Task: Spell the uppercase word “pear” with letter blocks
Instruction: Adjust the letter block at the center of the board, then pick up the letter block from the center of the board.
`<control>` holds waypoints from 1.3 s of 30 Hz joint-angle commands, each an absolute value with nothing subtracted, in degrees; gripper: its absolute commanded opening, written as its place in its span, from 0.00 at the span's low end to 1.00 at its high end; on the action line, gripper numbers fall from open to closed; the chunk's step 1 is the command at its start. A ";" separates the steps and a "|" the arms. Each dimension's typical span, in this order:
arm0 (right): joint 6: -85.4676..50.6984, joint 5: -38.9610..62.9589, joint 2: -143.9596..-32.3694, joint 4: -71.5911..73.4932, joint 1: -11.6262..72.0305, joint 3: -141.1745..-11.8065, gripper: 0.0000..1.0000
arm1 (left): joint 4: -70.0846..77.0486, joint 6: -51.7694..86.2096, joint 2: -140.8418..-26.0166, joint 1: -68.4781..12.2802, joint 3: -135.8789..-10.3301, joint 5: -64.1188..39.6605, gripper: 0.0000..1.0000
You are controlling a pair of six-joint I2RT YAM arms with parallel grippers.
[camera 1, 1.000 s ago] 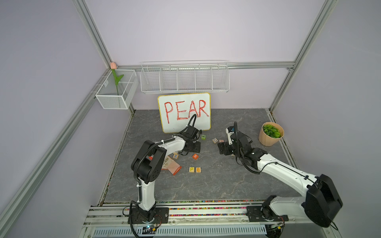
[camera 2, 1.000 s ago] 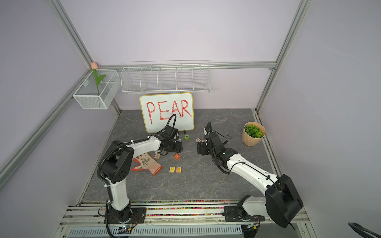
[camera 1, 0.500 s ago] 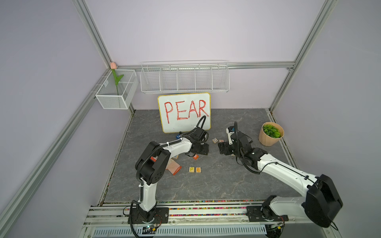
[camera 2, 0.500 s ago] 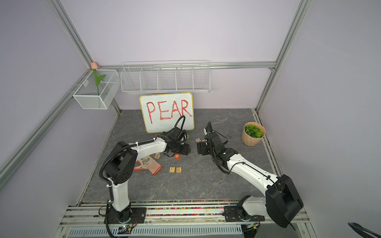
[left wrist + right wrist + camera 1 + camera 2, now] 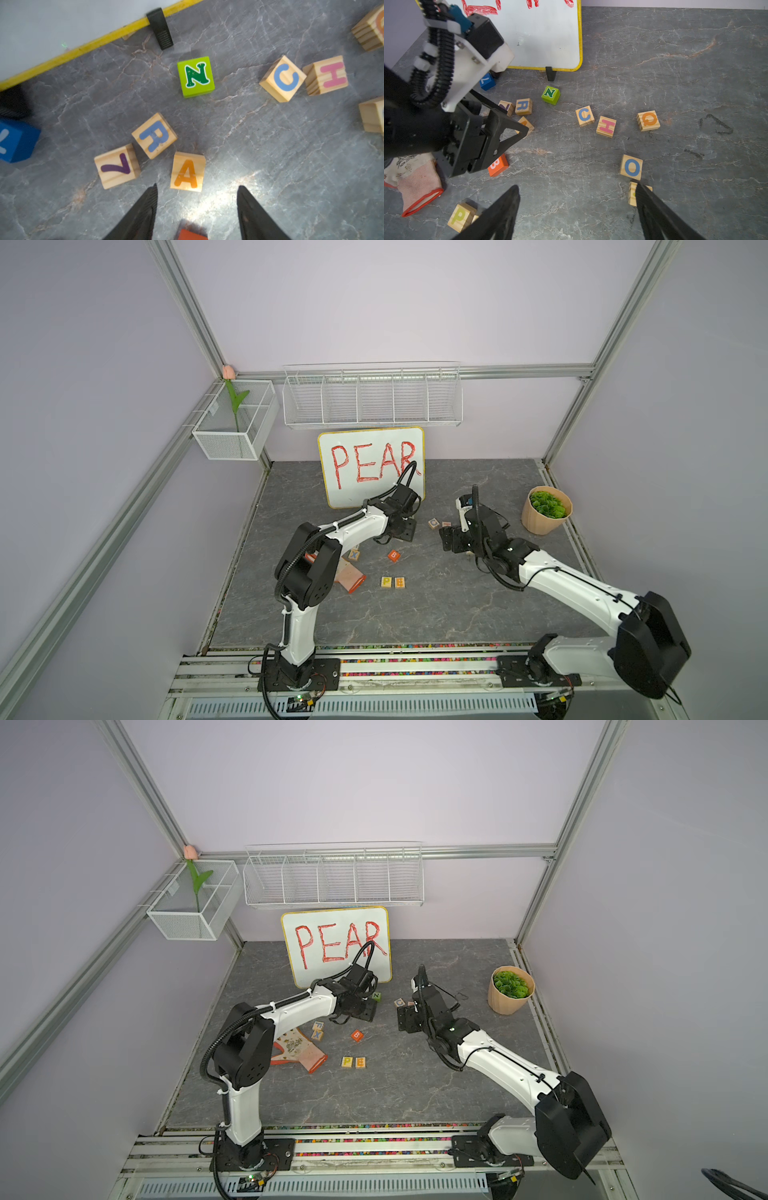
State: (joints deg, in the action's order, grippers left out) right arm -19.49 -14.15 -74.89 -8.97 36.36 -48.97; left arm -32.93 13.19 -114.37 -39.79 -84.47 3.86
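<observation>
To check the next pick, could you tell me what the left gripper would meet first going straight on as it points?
Probably the A block, lying just ahead of the open left gripper and roughly on its line; how high the gripper hangs above it is unclear.

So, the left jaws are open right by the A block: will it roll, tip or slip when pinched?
The A block looks like solid wood, so probably rigid and light. Flat on a face, it is unlikely to roll or tip. Its smooth sides might slip.

Four letter blocks point(image 5: 523, 106) for the word: P point(image 5: 386, 582), E point(image 5: 400, 582), A point(image 5: 187, 171), R point(image 5: 154, 135). Eight other wooden blocks point(image 5: 283, 78) show. Three painted cubes: blue point(image 5: 487, 81), green point(image 5: 195, 76), orange point(image 5: 394, 556). Two wire baskets point(image 5: 372, 406), one whiteboard point(image 5: 365, 493), one glove point(image 5: 309, 1058), one potted plant point(image 5: 545, 512).
</observation>
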 commanded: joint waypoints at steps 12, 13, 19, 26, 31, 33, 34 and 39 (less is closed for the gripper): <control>-20.02 -15.73 -75.43 -9.84 35.89 -49.65 0.89 | -33.45 10.90 -117.39 -38.89 -84.21 1.37 0.60; -19.95 -15.65 -75.49 -9.84 35.88 -49.70 0.89 | -33.40 10.89 -117.56 -38.85 -84.16 1.41 0.59; -20.00 -15.62 -75.41 -10.01 35.89 -49.66 0.89 | -32.40 10.51 -118.98 -38.85 -83.94 1.31 0.57; -20.12 -15.90 -74.94 -10.28 35.94 -49.22 0.89 | -31.79 9.89 -120.56 -38.93 -84.98 3.12 0.54; -20.17 -16.06 -74.72 -10.37 35.88 -49.02 0.89 | -34.19 9.26 -121.99 -39.70 -86.72 5.22 0.46; -20.05 -15.97 -74.77 -10.37 35.90 -49.03 0.89 | -34.88 8.88 -122.09 -40.24 -87.08 6.67 0.44; -20.05 -15.91 -74.79 -10.29 35.92 -49.04 0.89 | -34.98 8.87 -122.13 -40.47 -87.11 7.15 0.42; -19.86 -15.66 -74.98 -10.02 35.88 -49.05 0.89 | -35.46 11.06 -121.49 -40.83 -87.19 9.27 0.31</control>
State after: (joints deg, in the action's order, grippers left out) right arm -19.68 -15.25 -75.13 -9.61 36.34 -48.97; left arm -32.97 10.44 -120.29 -40.51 -85.84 6.76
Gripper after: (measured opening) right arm 0.889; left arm 0.326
